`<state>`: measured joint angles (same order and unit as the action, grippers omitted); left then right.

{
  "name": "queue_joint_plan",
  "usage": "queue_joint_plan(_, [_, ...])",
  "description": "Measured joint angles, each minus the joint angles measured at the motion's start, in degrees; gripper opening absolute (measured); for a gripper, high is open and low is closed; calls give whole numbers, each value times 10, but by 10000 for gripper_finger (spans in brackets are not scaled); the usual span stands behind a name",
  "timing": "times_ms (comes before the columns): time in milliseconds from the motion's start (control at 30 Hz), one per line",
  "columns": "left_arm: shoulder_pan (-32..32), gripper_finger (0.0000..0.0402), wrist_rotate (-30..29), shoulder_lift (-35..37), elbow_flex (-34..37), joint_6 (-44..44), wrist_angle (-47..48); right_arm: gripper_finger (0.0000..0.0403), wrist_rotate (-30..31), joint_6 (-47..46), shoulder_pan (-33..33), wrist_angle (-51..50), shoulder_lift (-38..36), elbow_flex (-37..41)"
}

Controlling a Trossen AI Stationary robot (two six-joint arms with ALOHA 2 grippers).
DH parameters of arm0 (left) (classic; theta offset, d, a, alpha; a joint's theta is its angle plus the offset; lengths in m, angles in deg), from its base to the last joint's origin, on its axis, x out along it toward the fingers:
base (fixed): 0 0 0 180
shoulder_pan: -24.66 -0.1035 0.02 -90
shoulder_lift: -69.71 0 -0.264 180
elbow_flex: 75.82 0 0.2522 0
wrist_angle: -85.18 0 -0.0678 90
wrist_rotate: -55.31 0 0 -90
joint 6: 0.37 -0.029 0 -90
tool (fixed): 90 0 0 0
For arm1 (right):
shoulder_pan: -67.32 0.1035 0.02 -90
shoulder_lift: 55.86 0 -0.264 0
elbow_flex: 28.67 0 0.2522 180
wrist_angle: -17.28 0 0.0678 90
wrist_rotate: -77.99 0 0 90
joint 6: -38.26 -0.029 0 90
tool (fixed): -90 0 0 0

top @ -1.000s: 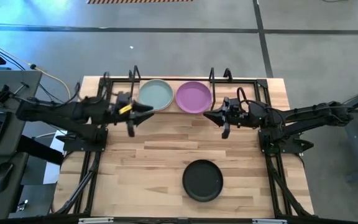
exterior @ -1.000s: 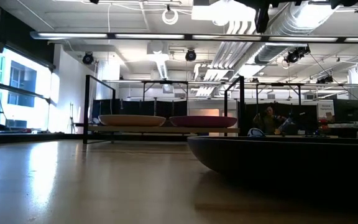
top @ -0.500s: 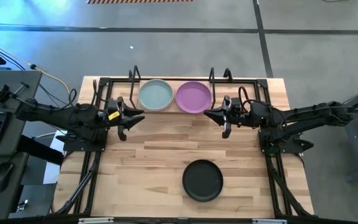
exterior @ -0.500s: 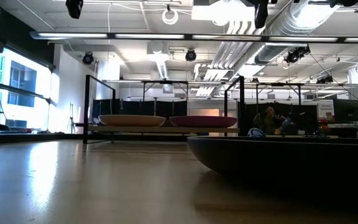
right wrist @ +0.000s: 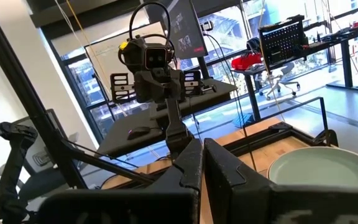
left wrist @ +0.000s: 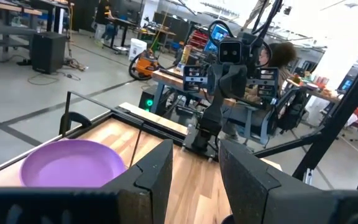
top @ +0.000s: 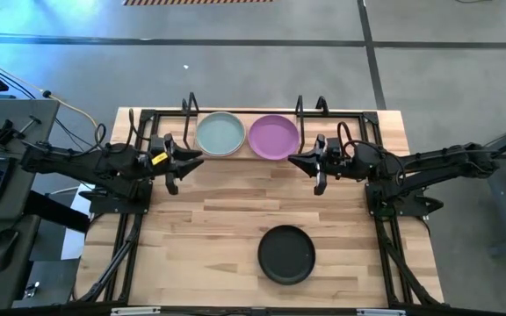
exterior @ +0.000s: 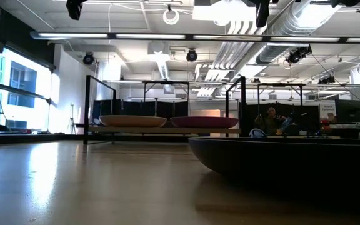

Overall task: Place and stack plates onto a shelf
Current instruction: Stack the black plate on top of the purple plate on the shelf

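The shelf stands along the table's far edge. On its board rest a pale blue-green plate and, to its right, a purple plate; both also show in the low view. A black plate lies flat on the tabletop near the front edge. The pink plate is the purple one. My left gripper is open and empty above the table, left of the blue-green plate. My right gripper is shut and empty, just right of the purple plate.
The shelf's black wire frame has upright loops at the far side and posts at its ends. Bare tabletop lies between the shelf and the black plate. A person sits in the room beyond the table.
My left gripper has drawn back toward the table's left edge, away from the blue-green plate, which stays on the shelf.
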<state>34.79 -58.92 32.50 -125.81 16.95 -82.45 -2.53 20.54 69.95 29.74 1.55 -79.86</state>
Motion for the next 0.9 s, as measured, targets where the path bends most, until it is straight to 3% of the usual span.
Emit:
queue_joint_plan(133, [0,122,0,0,0,0,0,0,0,-10,0,2,0,0])
queue_joint_plan(233, [0,122,1,0,0,4,-1,0,-2,-83,0,-9,0,-14])
queue_joint_plan(400, [0,122,1,0,0,20,-2,21,-5,-89,14,-246,18,-129])
queue_joint_plan(633, [0,122,1,0,0,20,-2,122,-16,-108,47,-562,108,-278])
queue_joint_plan(767, [0,122,1,0,0,20,-2,167,-60,-144,73,-634,147,-285])
queue_joint_plan(900, [0,122,1,0,0,20,-2,187,-114,-219,107,-673,172,-231])
